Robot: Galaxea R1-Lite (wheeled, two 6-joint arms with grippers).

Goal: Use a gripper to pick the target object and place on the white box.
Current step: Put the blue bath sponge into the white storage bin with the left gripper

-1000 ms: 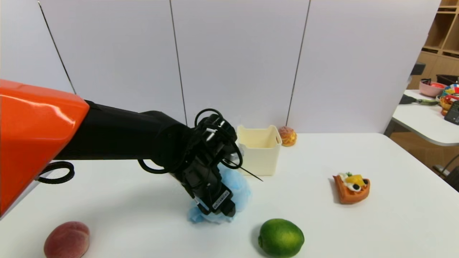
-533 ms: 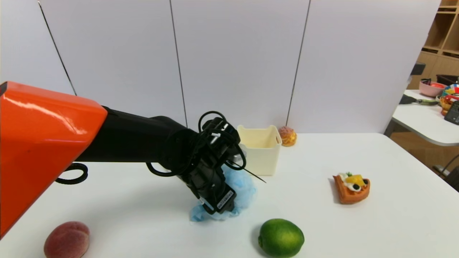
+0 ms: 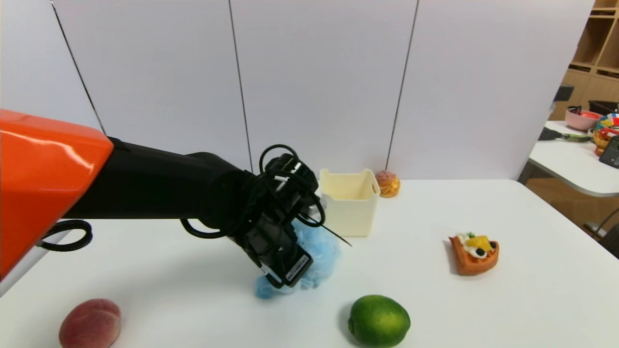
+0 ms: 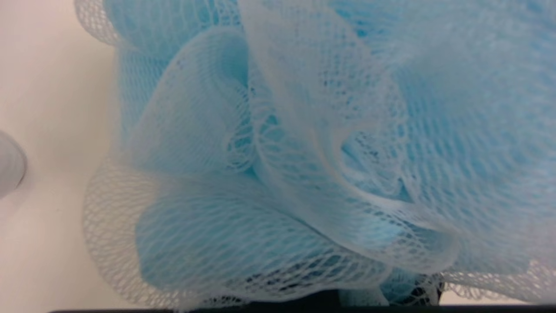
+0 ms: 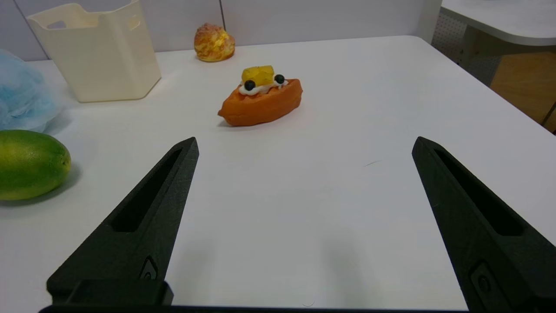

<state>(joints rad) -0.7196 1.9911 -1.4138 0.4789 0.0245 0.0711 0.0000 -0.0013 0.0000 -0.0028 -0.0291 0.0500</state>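
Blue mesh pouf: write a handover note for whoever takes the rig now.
Left end effector: down at the blue mesh pouf, shut on its netting.
Right end effector: parked above the table's right side, open and empty.
Pouf: on the table, just in front of the white box, which stands upright; lime nearer the robot.
Done: pouf reached and pinched.
Left: lift it, carry it to the box, set it on top, release. Check the grip first; netting may slip.

left hand (image 3: 296, 284): open → shut on pouf (image 3: 321, 252) | both: almost still since previous head view
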